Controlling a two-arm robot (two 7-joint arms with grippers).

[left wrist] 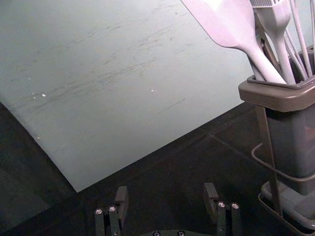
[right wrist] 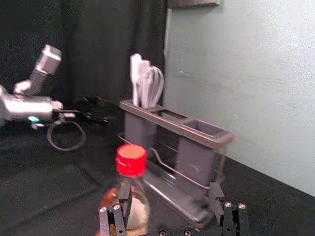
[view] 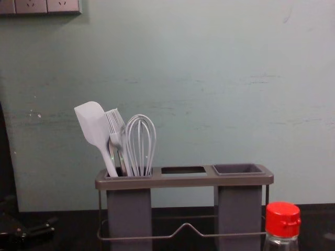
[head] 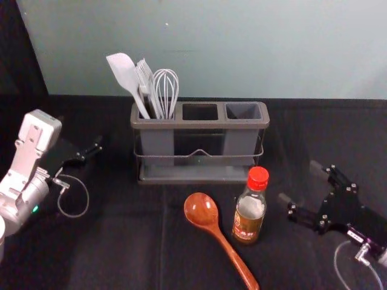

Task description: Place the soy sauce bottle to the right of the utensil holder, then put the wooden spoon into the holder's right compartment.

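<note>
1. I judge neither part of the task complete. The soy sauce bottle (head: 248,217) stands upright in front of the utensil holder (head: 199,125), towards its right end, so I have yet to set it properly on the right side.
2. The wooden spoon (head: 201,209) lies in front of the holder, its bowl towards it. The right compartment (head: 240,142) has nothing standing in it, so the spoon's insertion also remains.
3. My right gripper (head: 300,183) is to the right and front of the holder, near the bottle, its fingers spread around nothing. I expect the bottle to come first.
4. My left gripper (left wrist: 166,193) waits to the holder's left, also spread and holding nothing.
5. The bottle is clear and rounded, with dark liquid, a printed label and a ribbed-looking red cap. The spoon is glossy reddish wood, with an oval bowl and slim handle.
6. The holder has smooth grey cups, a rounded rim and a thin bent wire rail (view: 131,239). Its left compartment carries a flat pale spatula (head: 124,71) and a looped whisk (head: 166,81).
</note>
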